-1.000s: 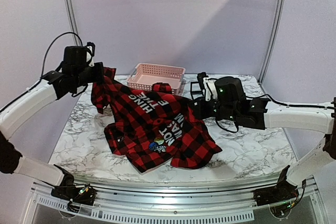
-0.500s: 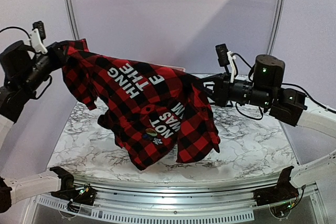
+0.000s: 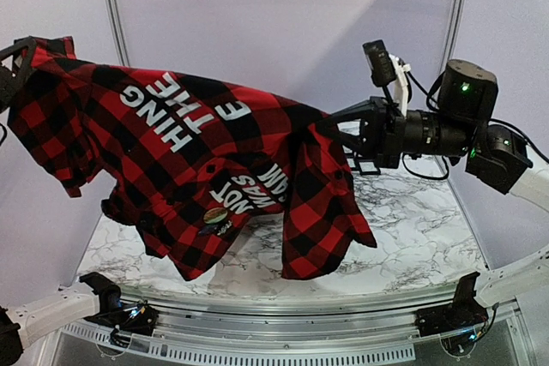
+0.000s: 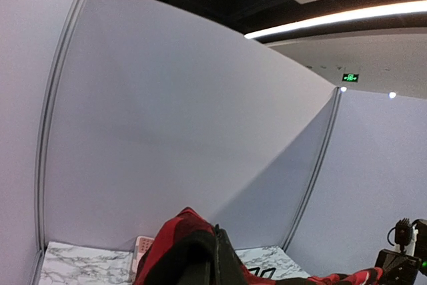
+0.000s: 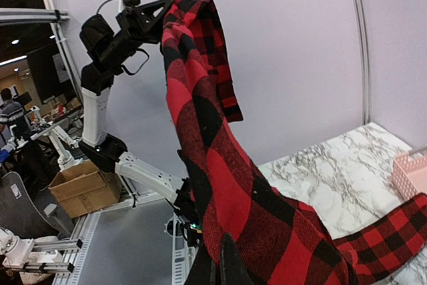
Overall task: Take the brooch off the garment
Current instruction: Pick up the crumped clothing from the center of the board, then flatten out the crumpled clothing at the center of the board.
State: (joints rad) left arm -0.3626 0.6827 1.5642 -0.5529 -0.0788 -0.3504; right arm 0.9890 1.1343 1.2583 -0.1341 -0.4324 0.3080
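Well above the marble table (image 3: 412,220), the red-and-black plaid shirt (image 3: 171,152) hangs stretched between the two arms like a sheet on a line. The left gripper (image 5: 162,10) is high at the far left, its fingers clenched on one upper corner of the cloth. The top view cuts it off at the frame edge, but the right wrist camera shows the pinch plainly. The right gripper (image 3: 330,124) is lower and to the right of centre, its fingers clamped tight on the opposite edge, where the fabric bunches into a point. From there a loose flap drops toward the table.

White block letters (image 3: 184,113) run across the spread cloth, upside down from the top camera. More lettering sits lower, near the middle. Just below that second patch is the brooch (image 3: 216,215), a small round badge pinned on the lower half of the shirt, with a darker bit of something right under it that is too small to make out. Neither gripper is near the brooch.

The lowest tips of the shirt hang close over the table, and I cannot tell whether they touch it. A pink basket (image 5: 408,175) stands at the far side of the table, seen from the right wrist. In the left wrist view, bunched red and black cloth fills the bottom and sits beside that arm's own fingers
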